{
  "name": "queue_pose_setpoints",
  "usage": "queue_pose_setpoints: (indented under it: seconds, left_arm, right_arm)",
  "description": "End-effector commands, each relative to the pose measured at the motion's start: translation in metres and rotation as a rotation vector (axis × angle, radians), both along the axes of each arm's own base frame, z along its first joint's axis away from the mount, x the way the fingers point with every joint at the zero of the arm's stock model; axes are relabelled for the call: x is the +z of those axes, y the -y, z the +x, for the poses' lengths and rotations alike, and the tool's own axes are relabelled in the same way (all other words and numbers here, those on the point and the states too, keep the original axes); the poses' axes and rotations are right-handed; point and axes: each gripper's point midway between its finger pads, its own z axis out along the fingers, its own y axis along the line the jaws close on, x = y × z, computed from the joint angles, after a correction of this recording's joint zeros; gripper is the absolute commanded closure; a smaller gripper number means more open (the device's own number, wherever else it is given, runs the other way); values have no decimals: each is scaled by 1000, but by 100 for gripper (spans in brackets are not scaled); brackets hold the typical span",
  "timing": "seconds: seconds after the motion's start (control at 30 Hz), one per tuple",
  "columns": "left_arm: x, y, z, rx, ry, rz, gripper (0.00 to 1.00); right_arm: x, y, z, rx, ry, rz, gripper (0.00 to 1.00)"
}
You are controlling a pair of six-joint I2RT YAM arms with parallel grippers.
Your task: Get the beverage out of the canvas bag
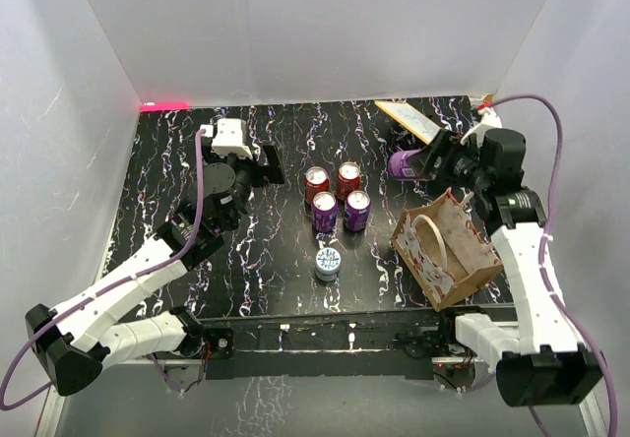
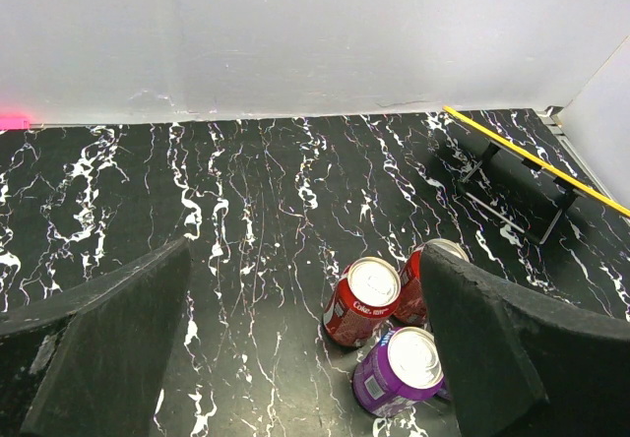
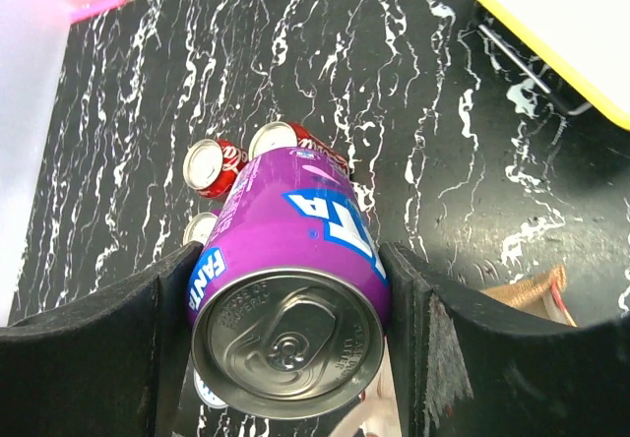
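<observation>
Top external looks steeply down on the whole table (image 1: 295,152) from its near edge. Left wrist sees the can cluster (image 2: 366,299) from low and near; right wrist sees it from higher, past a purple Fanta can (image 3: 290,289).

White-and-black left arm (image 1: 128,294) reaches toward the far left; its black two-finger gripper (image 2: 305,250) has jaws spread wide; white-and-black right arm (image 1: 532,260) stretches far, its black gripper (image 3: 290,252) clamped on a purple Fanta can (image 3: 295,220).
</observation>
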Motion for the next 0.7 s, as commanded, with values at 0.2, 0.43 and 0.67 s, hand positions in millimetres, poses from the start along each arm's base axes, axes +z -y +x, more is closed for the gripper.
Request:
queue_pose_setpoints:
  seconds: [0.2, 0.43, 0.67]
  left_arm:
    - [22, -2, -5, -5, 40, -44, 3]
    - [19, -1, -4, -5, 34, -37, 3]
    - [18, -2, -3, 4, 34, -33, 3]
  right_arm:
    - [25, -17, 43, 120, 86, -91, 91]
    - [-15, -28, 68, 51, -59, -273, 91]
    - [-49, -30, 87, 24, -161, -339, 91]
